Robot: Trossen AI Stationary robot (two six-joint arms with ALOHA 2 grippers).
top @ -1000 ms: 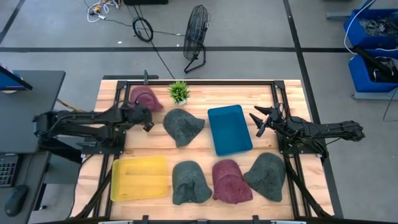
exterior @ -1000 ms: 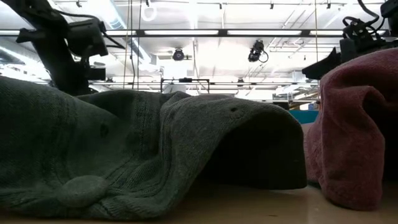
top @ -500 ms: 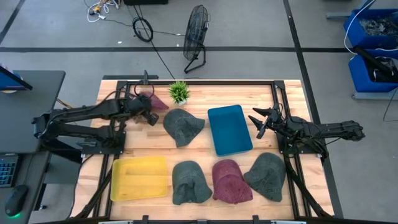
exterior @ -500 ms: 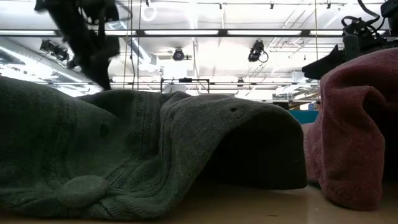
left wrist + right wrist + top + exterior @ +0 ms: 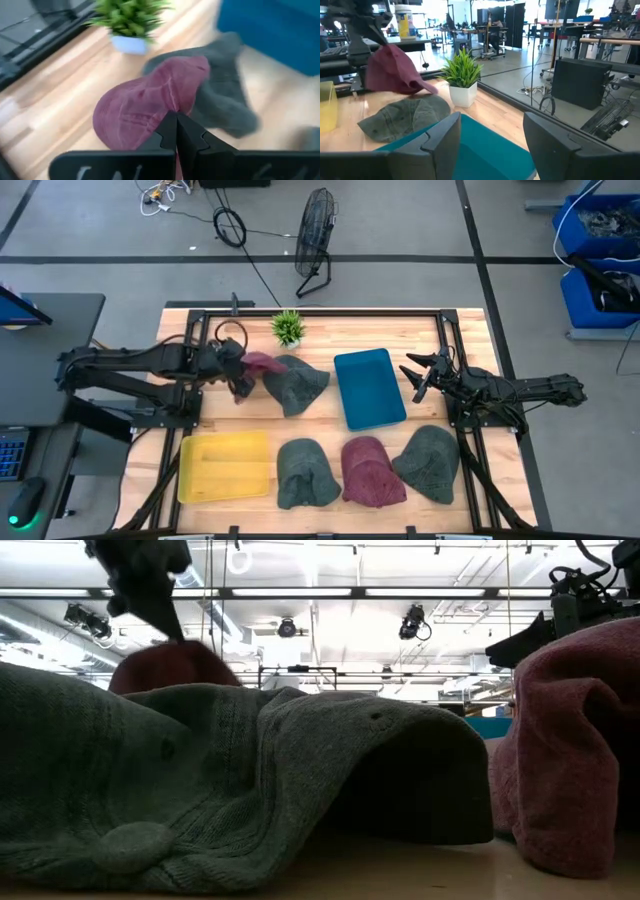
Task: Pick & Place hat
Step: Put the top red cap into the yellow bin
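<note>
A maroon cap hangs in the air from my left gripper, over the table's far-left part, beside a grey cap that lies flat on the wood. The left wrist view shows the maroon cap beyond the shut fingers. It also shows in the right wrist view and the low view. My right gripper hovers open past the right edge of the blue tray, touching nothing. My left gripper pinches the maroon cap by its near edge between both fingers, which come at it slanting down from the table's left. The cap is lifted clear of the table and hangs slack out past the fingertips, crown toward the grey cap.
A yellow tray lies at the near left. A grey cap, a maroon hat and another grey hat line the near edge. A small potted plant stands at the far edge. Bare wood lies between plant and blue tray.
My left gripper has lifted the maroon cap off the far-left corner and carried it rightward and nearer, toward the grey cap; the cap now hangs clear of the table. My right arm has kept still.
</note>
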